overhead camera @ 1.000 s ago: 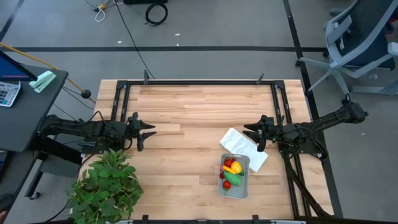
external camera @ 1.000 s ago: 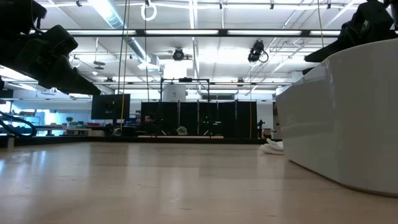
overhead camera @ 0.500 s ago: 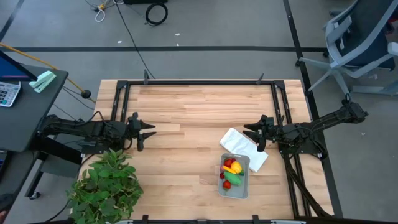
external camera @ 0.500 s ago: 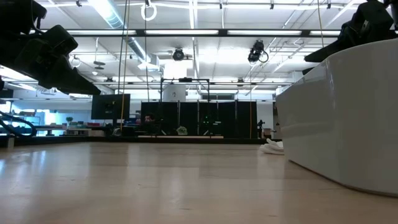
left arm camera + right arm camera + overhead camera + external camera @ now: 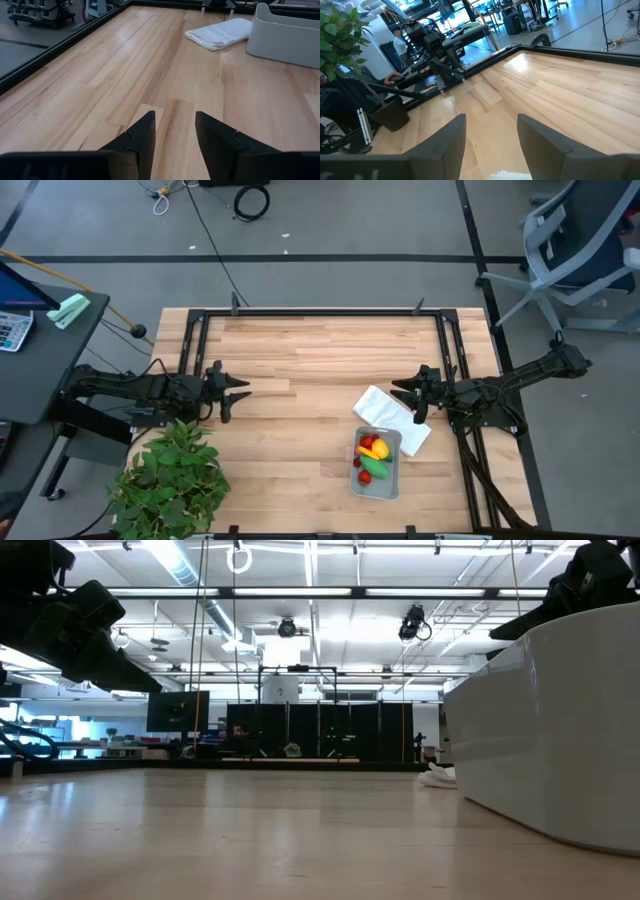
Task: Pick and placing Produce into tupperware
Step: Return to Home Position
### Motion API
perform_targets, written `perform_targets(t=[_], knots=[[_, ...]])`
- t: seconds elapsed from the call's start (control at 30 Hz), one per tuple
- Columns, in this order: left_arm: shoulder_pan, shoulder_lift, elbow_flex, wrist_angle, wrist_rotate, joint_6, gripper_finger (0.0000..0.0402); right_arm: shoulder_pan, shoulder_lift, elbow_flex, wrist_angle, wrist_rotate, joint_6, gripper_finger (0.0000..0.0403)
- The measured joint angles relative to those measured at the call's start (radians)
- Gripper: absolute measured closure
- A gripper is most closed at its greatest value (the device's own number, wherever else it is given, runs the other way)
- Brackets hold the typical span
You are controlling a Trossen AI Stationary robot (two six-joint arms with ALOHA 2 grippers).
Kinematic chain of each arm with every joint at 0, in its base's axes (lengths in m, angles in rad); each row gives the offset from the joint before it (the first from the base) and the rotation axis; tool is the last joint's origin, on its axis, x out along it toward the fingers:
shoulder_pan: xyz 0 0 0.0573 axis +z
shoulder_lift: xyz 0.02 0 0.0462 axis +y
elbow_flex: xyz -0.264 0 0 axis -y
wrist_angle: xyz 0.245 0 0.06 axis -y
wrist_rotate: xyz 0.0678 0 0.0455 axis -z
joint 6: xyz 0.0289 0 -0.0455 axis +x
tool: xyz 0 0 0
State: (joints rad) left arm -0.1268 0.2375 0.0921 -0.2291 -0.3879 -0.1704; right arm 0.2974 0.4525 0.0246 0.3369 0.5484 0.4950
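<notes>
Now: both arms sit low at opposite sides of the wooden surface (image 5: pixel 300 360); I judge this the homing step, with the sorting done.
Left gripper (image 5: pixel 238 392): at the left side, just far of the potted plant (image 5: pixel 170 475); fingers spread, nothing between them.
Right gripper (image 5: pixel 402 392): at the right side, by the right end of the white cloth (image 5: pixel 385 412); fingers spread, empty.
Tupperware (image 5: pixel 380 490): near-right part of the surface, against the cloth's near edge.
Produce (image 5: pixel 372 458): inside the tupperware, with red, yellow and green pieces bunched toward its far end; none seen loose on the surface.
Homing, method: retract each arm outward and level, with the fingers left apart and no sweep across the middle.
Risk: the right arm is closest to the cloth and tupperware, so it should go away from them to avoid snagging the cloth.
</notes>
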Motion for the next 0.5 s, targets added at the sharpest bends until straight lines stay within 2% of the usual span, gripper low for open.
perform_targets(t=[0.5], knots=[[0.000, 0.000, 0.000, 0.000, 0.000, 0.000, 0.0262, 0.000, 0.000, 0.000, 0.000, 0.000, 0.000, 0.0218]])
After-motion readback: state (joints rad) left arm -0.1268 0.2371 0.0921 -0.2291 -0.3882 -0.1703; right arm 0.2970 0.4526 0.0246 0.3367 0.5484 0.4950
